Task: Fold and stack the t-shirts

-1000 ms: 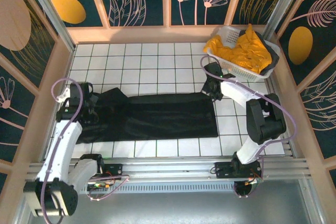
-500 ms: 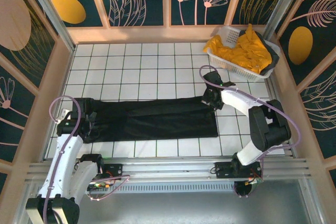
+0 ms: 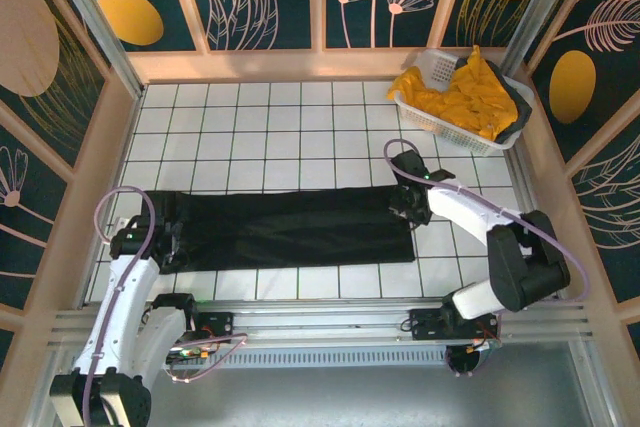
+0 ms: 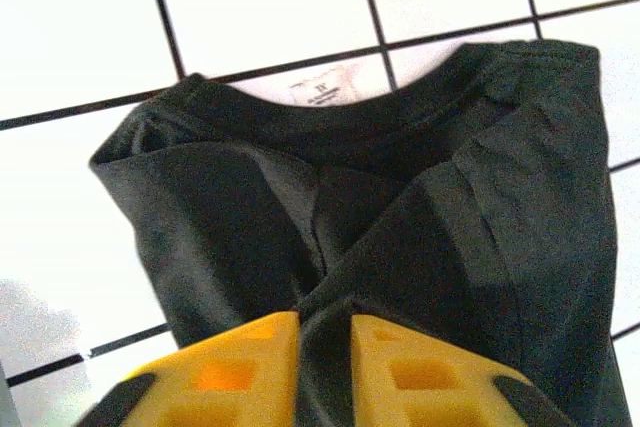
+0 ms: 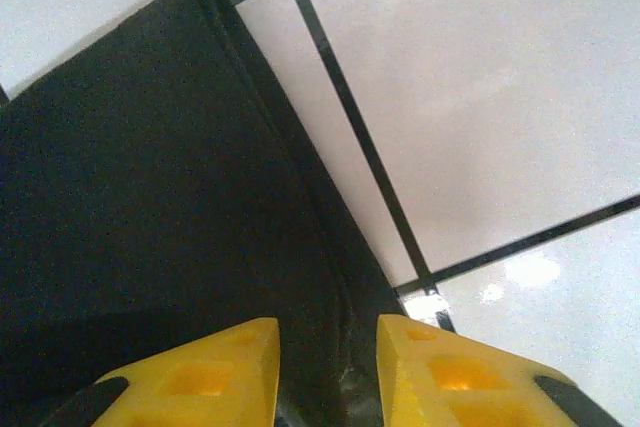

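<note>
The black t-shirt lies stretched into a long, narrow band across the near part of the tiled table, collar end to the left, hem end to the right. So we are in the folding step, with the lengthwise fold laid down and both ends being set on the tiles

The left gripper sits some way above the collar end, the white neck label just beyond it. A pleat of cloth rises between its fingers, which stand slightly apart, and I cannot tell whether they pinch it. The right gripper has its fingers apart, with the doubled hem edge lying flat between them, not lifted

Next, I reckon, one end gets carried over to meet the other, which calls for a clean pinch through both layers right at the edge

There is plenty of bare tile behind the shirt. The near edge runs close to the table rail, and the white basket of mustard shirts sits in the far right corner, well apart
</note>
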{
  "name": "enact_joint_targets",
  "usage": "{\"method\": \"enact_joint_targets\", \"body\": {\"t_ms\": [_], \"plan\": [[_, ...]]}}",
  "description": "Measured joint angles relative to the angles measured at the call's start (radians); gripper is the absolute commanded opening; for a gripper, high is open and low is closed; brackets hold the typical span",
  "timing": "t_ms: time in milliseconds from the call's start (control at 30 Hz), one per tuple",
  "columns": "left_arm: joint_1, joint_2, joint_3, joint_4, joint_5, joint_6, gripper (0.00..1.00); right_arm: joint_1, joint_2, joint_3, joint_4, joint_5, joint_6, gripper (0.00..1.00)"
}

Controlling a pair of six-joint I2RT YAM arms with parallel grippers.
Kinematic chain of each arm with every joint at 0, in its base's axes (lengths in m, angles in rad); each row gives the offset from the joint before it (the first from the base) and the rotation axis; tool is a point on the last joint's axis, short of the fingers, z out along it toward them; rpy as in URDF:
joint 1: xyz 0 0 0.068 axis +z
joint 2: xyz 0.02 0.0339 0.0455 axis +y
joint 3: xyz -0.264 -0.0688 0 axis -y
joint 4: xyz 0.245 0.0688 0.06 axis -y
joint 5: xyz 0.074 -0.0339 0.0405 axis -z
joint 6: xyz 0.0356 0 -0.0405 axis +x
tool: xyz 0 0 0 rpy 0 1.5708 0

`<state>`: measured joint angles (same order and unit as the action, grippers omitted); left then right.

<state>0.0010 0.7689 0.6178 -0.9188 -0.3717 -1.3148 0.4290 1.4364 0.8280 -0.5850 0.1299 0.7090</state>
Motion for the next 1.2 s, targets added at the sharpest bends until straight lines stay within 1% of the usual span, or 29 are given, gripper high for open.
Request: {"method": "enact_joint_targets", "body": {"t_ms": [33,100,200,300,333,433,567,633,733,800,867,967,1033,1133,1200], "plan": [[0.0,-0.006,0.0,-0.008,-0.005,-0.002,0.37,0.0,-0.012,0.0,-0.001,0.0,0.002,0.32],[0.0,-0.01,0.001,-0.014,-0.014,-0.01,0.41,0.0,-0.023,0.006,-0.004,0.002,0.005,0.32],[0.0,0.011,0.018,-0.011,-0.014,-0.006,0.4,0.001,-0.019,0.03,-0.011,0.003,0.007,0.29],[0.0,0.058,0.039,0.059,0.016,0.024,0.35,0.006,-0.006,0.066,-0.002,-0.006,0.006,0.22],[0.0,0.076,0.04,0.102,0.037,0.04,0.33,0.008,-0.001,0.074,0.009,-0.016,0.003,0.19],[0.0,0.147,0.04,0.233,0.128,0.085,0.27,0.012,0.04,0.087,0.05,-0.075,0.003,0.18],[-0.002,0.304,0.043,0.452,0.303,0.138,0.22,0.024,0.116,0.092,0.088,-0.17,0.001,0.18],[-0.021,0.383,0.062,0.514,0.368,0.164,0.21,0.03,0.146,0.092,0.091,-0.206,-0.004,0.17],[-0.096,0.524,0.12,0.591,0.458,0.208,0.2,0.031,0.162,0.074,0.098,-0.256,-0.024,0.17],[-0.152,0.583,0.15,0.628,0.499,0.228,0.2,0.031,0.148,0.05,0.099,-0.275,-0.038,0.17],[-0.228,0.634,0.178,0.658,0.536,0.249,0.2,0.031,0.12,0.023,0.095,-0.283,-0.055,0.17],[-0.328,0.699,0.216,0.683,0.571,0.272,0.2,0.031,0.075,-0.006,0.09,-0.286,-0.078,0.17],[-0.398,0.761,0.251,0.692,0.586,0.287,0.2,0.031,0.058,-0.025,0.091,-0.289,-0.089,0.15],[-0.488,0.846,0.286,0.699,0.602,0.304,0.2,0.031,0.072,-0.051,0.097,-0.288,-0.1,0.12],[-0.531,0.887,0.3,0.699,0.604,0.309,0.2,0.031,0.087,-0.063,0.105,-0.289,-0.101,0.11]]}}
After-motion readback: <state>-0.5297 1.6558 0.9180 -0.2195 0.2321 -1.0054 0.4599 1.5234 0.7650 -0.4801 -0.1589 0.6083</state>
